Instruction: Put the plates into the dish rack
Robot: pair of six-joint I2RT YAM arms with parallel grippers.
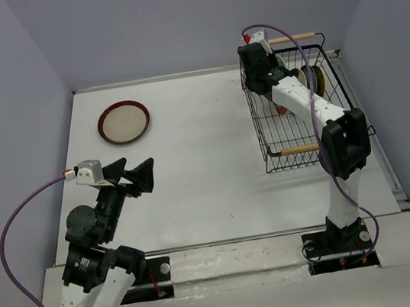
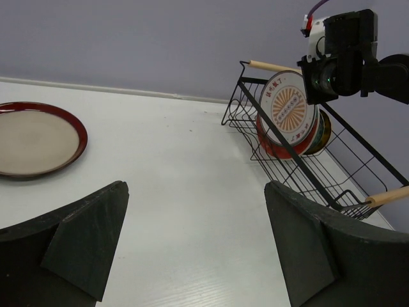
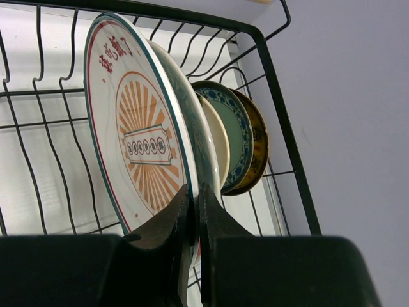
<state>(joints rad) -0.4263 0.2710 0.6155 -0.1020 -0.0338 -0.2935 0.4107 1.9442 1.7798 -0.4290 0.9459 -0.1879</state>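
A white plate with an orange sunburst pattern (image 3: 137, 141) stands on edge inside the black wire dish rack (image 3: 284, 141), and my right gripper (image 3: 197, 198) is shut on its upper rim. Behind it lean a cream plate (image 3: 217, 137), a blue patterned plate (image 3: 235, 118) and a yellow patterned plate (image 3: 259, 141). From the left wrist, that white plate (image 2: 291, 112) shows upright in the rack (image 2: 358, 166). A red-rimmed beige plate (image 1: 123, 122) lies flat at the table's far left. My left gripper (image 1: 135, 175) hangs open and holds nothing, short of that plate (image 2: 32, 137).
The rack (image 1: 263, 125) sits at the table's far right, with wooden rod handles at its far end (image 1: 292, 37) and near end (image 1: 299, 149). The right arm (image 1: 342, 141) reaches over the near handle. Grey walls close in the table on three sides.
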